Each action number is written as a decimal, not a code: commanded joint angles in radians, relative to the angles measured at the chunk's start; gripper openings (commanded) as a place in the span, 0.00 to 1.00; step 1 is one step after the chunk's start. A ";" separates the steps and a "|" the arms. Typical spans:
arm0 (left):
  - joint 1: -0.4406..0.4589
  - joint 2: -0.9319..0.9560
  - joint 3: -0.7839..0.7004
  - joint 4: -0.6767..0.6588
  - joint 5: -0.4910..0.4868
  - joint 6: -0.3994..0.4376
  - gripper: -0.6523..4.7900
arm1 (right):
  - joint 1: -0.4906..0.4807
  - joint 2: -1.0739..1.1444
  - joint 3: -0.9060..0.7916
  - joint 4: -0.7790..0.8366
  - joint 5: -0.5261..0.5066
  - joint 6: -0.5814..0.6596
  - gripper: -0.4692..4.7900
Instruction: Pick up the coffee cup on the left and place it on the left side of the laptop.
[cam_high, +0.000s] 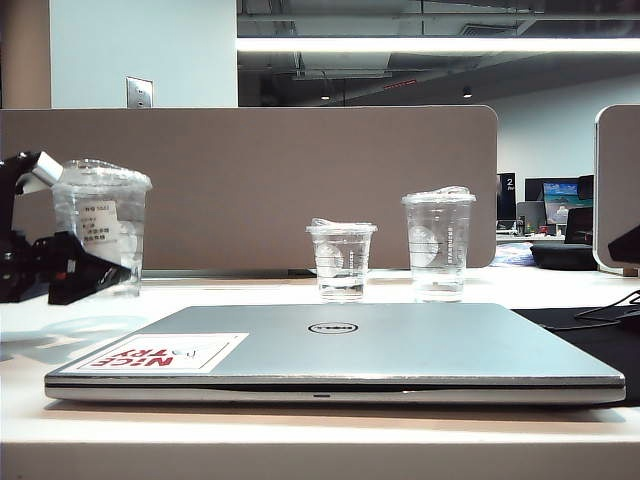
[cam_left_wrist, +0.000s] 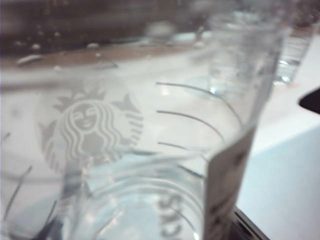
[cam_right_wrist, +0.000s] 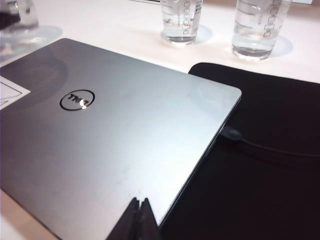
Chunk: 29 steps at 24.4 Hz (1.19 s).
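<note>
The left gripper (cam_high: 75, 265) is open beside the coffee cup (cam_high: 100, 228) at the far left of the table (cam_high: 560, 290), and the cup still stands on the table, so the carrying step is yet to come. The right gripper (cam_right_wrist: 139, 220) hangs over the near right part of the laptop (cam_high: 400, 345) with its fingers pressed together and nothing between them. The next move calls for gripping the cup, bringing it nearer, keeping it upright, and lowering it onto the bare table just left of the laptop before letting go.
</note>
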<state>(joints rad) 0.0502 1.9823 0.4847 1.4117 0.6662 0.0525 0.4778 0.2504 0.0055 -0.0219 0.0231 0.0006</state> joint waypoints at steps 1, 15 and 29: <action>0.000 -0.009 -0.038 0.043 0.030 0.028 0.69 | 0.001 -0.026 -0.004 0.018 0.001 -0.002 0.08; 0.001 -0.006 -0.080 0.039 0.026 0.079 0.69 | 0.001 -0.039 -0.004 0.019 0.001 -0.002 0.08; 0.001 -0.006 -0.079 -0.020 0.072 0.079 0.69 | 0.001 -0.039 -0.004 0.018 0.001 -0.002 0.08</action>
<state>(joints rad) 0.0502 1.9823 0.4030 1.3724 0.7277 0.1272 0.4778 0.2111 0.0055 -0.0208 0.0231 0.0006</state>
